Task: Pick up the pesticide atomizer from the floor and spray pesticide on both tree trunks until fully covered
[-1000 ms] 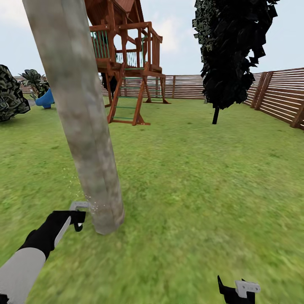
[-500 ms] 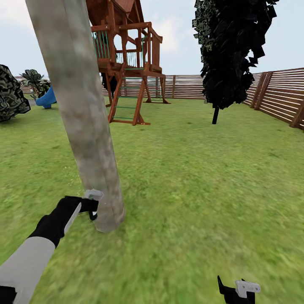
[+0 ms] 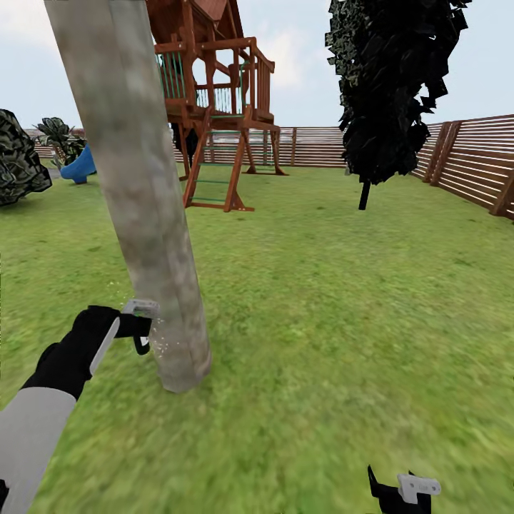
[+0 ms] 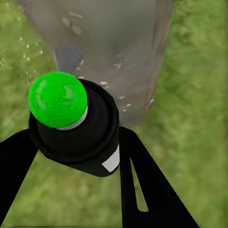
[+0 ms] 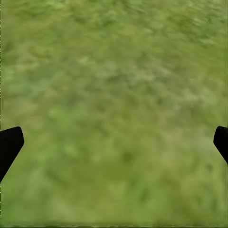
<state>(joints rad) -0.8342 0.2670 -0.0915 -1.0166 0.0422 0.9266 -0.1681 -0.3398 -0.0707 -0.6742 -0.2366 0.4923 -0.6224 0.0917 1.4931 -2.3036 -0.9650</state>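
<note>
A thick grey-beige mottled tree trunk rises from the lawn at the left of the head view and leans out of the top of the picture. My left gripper hovers beside its lower part, a little above the base. It is shut on the pesticide atomizer, a black can with a round green cap, whose top points at the tree trunk. Tiny white-yellow specks of pesticide float between can and bark. My right gripper hangs low over bare grass, open and empty.
A wooden play tower with a ladder stands behind the trunk. A dark, near-black tree grows at the right. A brown slat fence rings the lawn. A blue slide and dark shrubs lie far left.
My left gripper with the atomizer has risen along the trunk's side, first edging closer to the bark, then drawing slightly back. Specks show again by the bark. The right arm has not moved.
</note>
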